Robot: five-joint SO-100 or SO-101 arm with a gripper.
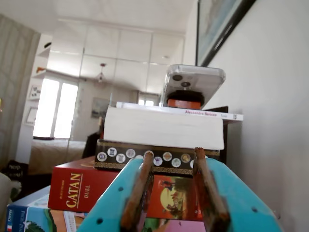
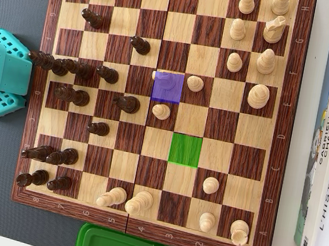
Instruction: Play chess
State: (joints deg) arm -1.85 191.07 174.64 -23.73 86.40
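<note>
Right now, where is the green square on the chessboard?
In the overhead view, the green square lies right of centre on the chessboard, empty, diagonally below-right of the purple square.

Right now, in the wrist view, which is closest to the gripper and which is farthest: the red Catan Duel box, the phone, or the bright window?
From the gripper:
1. Red Catan Duel box: low left, just ahead.
2. Phone: upper right, on top of the book stack.
3. Bright window: far left, across the room.

- Wooden chessboard (image 2: 140, 232) is lying flat; a purple square (image 2: 168, 87) and a green square (image 2: 185, 150) are showing
- Dark pieces (image 2: 78, 69) are standing left; light pieces (image 2: 252, 62) right
</note>
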